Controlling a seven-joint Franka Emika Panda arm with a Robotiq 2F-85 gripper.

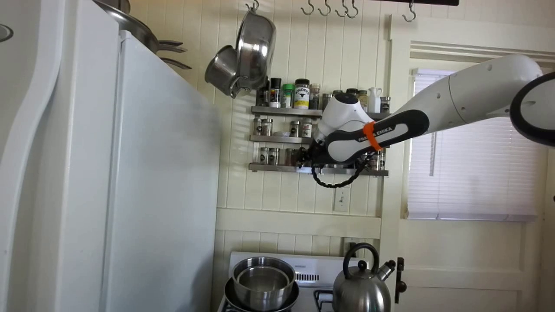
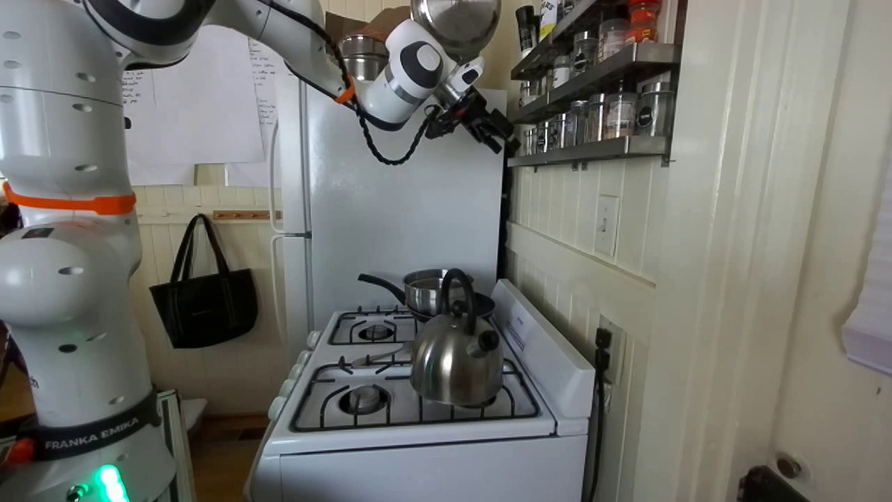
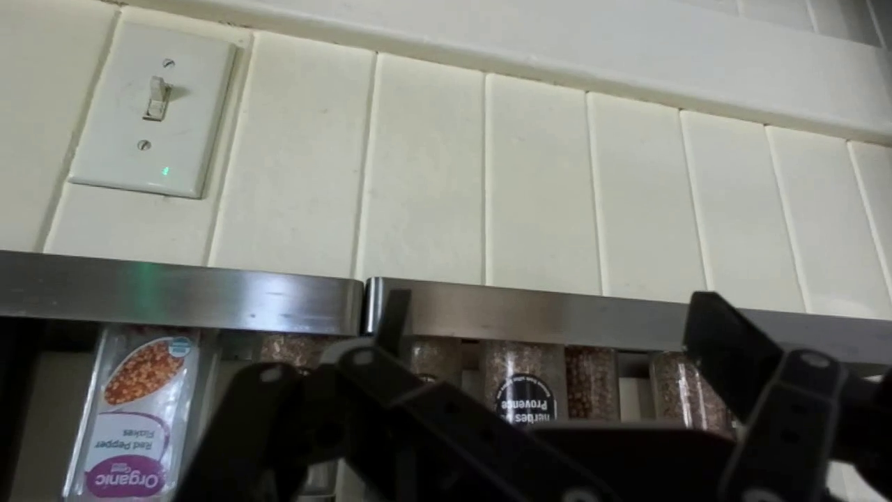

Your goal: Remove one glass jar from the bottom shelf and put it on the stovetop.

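The bottom shelf is a long narrow metal ledge with a front rail on the wall, in both exterior views [image 1: 282, 168] [image 2: 592, 150] and the wrist view [image 3: 529, 312]. Several glass jars [image 1: 273, 156] [image 2: 655, 110] stand on it. My gripper [image 1: 304, 158] [image 2: 504, 143] [image 3: 550, 322] is open and empty in front of this shelf. In the upside-down wrist view, the herbes de Provence jar [image 3: 524, 376] and a jar of reddish grains [image 3: 591, 383] show between the fingers, partly hidden by the gripper. The white stovetop [image 2: 418, 438] [image 1: 307, 297] is below.
A kettle [image 1: 362, 290] [image 2: 456, 366] and stacked pots [image 1: 262, 294] [image 2: 425, 291] stand on the burners. A middle shelf [image 1: 282, 139] with jars is close above. A red pepper flakes container [image 3: 132, 425] stands beside the jars. Pans [image 1: 256, 47] hang near a fridge [image 1: 164, 173].
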